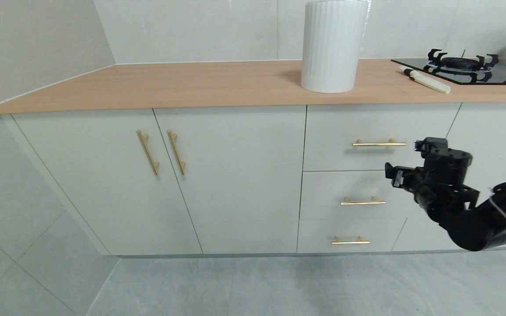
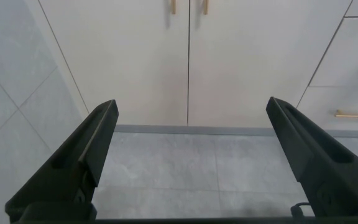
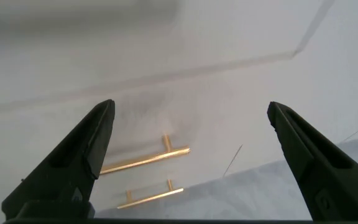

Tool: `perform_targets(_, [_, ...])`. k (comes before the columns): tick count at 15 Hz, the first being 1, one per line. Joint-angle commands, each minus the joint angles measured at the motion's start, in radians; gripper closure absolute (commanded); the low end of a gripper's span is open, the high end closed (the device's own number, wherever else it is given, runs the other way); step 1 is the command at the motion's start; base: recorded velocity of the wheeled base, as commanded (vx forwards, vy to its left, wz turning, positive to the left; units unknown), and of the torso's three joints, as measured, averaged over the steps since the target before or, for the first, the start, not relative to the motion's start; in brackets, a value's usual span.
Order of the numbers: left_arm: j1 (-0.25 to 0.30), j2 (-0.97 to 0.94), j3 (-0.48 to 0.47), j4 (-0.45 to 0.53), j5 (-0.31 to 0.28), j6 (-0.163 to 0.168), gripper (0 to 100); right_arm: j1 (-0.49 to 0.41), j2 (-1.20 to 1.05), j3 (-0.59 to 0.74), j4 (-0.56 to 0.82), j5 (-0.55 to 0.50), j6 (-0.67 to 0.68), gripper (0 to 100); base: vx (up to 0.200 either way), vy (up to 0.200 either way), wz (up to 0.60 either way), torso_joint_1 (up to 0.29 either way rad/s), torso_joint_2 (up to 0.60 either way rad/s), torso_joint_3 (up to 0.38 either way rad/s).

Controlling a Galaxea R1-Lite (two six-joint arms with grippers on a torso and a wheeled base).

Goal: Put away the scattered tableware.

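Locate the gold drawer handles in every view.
Head view: drawer handles, three stacked on the drawers, next to the right gripper.
Left wrist view: one of them, outside the open left gripper, low near the floor.
Right wrist view: two of them, seen between the open fingers.
Shared landmark: the white cabinet fronts.

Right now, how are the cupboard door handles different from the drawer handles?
The door handles stand upright, side by side; the drawer handles lie level, one above another. There are two door handles but three drawer handles. Both kinds are thin gold bars on white fronts.
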Motion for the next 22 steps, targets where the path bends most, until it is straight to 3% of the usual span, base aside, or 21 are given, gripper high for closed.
perform_targets(1, [0.000,0.001,0.000,0.000,0.001,-0.001,0,-0.002,-0.430,0.221,0.003,0.004,-0.003,0,0.000,0.000,0.00,0.000,0.00,0.000])
perform_targets(7, [0.000,0.001,0.000,0.000,0.000,-0.001,0,-0.048,-1.121,0.564,0.069,-0.002,-0.230,0,0.000,0.000,0.00,0.000,0.00,0.000])
perform_targets(9, [0.000,0.001,0.000,0.000,0.000,-0.001,0,-0.059,-1.331,0.601,0.233,-0.002,-0.259,0,0.000,0.000,0.00,0.000,0.00,0.000])
perform_targets(12, [0.000,0.001,0.000,0.000,0.000,-0.001,0,-0.090,-1.766,0.597,0.730,-0.002,-0.259,0,0.000,0.000,0.00,0.000,0.00,0.000])
perform_targets(15, [0.000,0.001,0.000,0.000,0.000,-0.001,0,-0.180,-2.029,0.595,0.989,0.008,-0.259,0,0.000,0.000,0.00,0.000,0.00,0.000])
perform_targets(18, [0.000,0.001,0.000,0.000,0.001,-0.001,0,-0.179,-2.056,0.712,0.954,0.014,-0.245,0,0.000,0.000,0.00,0.000,0.00,0.000])
perform_targets(20, [0.000,0.001,0.000,0.000,0.001,-0.001,0,-0.179,-2.056,0.834,0.900,0.143,-0.224,0,0.000,0.000,0.00,0.000,0.00,0.000])
perform_targets(22, [0.000,0.001,0.000,0.000,0.000,-0.001,0,-0.179,-2.056,0.834,0.979,0.240,-0.142,0,0.000,0.000,0.00,0.000,0.00,0.000])
